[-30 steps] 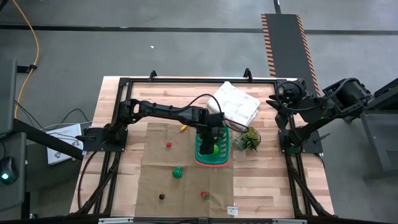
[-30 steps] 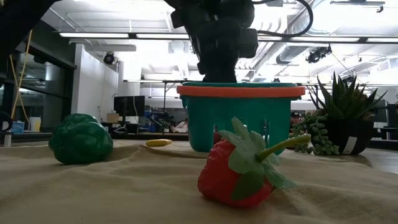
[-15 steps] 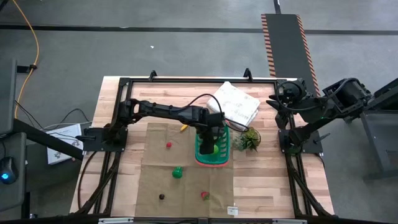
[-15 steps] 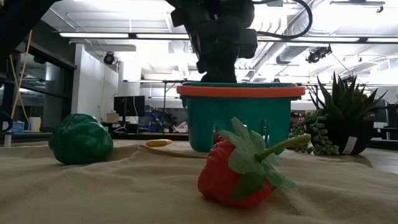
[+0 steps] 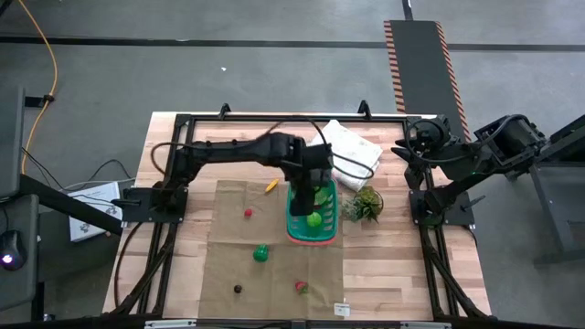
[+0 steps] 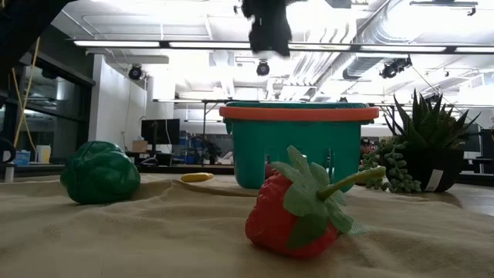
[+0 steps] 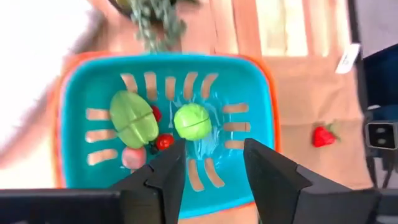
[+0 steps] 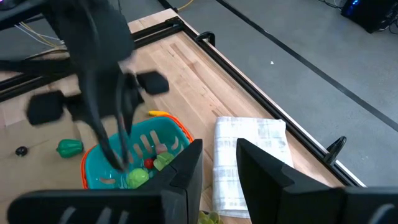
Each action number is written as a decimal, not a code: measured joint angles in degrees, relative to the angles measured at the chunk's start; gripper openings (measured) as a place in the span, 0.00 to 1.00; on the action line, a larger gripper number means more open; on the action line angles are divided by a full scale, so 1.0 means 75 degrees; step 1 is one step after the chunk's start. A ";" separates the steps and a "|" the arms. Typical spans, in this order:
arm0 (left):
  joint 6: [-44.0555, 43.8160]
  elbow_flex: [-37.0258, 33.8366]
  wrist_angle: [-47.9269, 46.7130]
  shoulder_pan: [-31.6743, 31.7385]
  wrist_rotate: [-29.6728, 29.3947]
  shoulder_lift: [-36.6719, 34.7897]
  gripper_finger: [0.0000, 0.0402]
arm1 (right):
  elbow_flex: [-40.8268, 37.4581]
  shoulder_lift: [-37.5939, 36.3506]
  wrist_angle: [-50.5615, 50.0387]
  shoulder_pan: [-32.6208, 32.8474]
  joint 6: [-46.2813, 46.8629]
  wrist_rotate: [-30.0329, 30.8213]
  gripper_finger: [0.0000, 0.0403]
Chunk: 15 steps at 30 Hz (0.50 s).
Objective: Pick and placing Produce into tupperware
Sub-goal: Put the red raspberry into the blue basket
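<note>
- The left gripper (image 7: 211, 180) hangs above the teal basket (image 5: 297, 222), over its far end, with its two fingers (image 7: 168, 177) apart and nothing between them.
- From the left wrist view, the basket's floor holds a round light-green piece (image 7: 193, 121), a larger green oval piece (image 7: 134, 118), a small red berry (image 7: 165, 141) and a pinkish piece (image 7: 133, 157), all lying close together.
- The basket stands on a tan cloth (image 5: 228, 260) that covers the near middle of the table (image 5: 174, 128); the basket is at the cloth's right edge.
- In the low view the gripper shows dark above the basket's orange rim (image 6: 299, 113), well clear of it.
- Still out on the cloth: a green bell pepper (image 5: 260, 253) near its middle, a strawberry (image 5: 300, 287) and a small dark piece (image 5: 237, 289) toward its near edge, a small red piece (image 5: 247, 213) toward its left side, and a yellow piece (image 5: 271, 186) at its far edge.
- In the low view the strawberry (image 6: 297, 208) lies closest, with the green bell pepper (image 6: 100, 171) to the left and the yellow piece (image 6: 197, 177) just beside the basket.
- A folded white cloth (image 5: 352, 153) lies at the table's far edge, just beyond the basket, and a small spiky plant (image 5: 366, 203) stands just right of the basket.
- The right gripper (image 8: 217, 165) is parked at the table's right edge, well apart from the basket; its fingers stand a narrow gap apart with nothing held.
</note>
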 joint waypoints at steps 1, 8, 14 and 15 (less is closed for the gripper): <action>0.0009 0.0336 -0.0183 0.0011 -0.0059 0.0000 0.36 | 0.0000 0.0000 0.0000 -0.0001 0.0001 -0.0001 0.22; -0.0141 0.0281 -0.0534 0.0411 -0.0341 -0.1134 0.31 | 0.0000 -0.0003 0.0002 -0.0001 0.0013 -0.0007 0.22; -0.0292 -0.0243 -0.0972 0.0980 -0.0828 -0.2491 0.27 | 0.0000 0.0000 0.0001 -0.0001 0.0049 -0.0016 0.22; -0.0357 -0.0398 -0.0952 0.1061 -0.0831 -0.2720 0.27 | 0.0000 0.0000 0.0000 0.0000 0.0057 -0.0019 0.22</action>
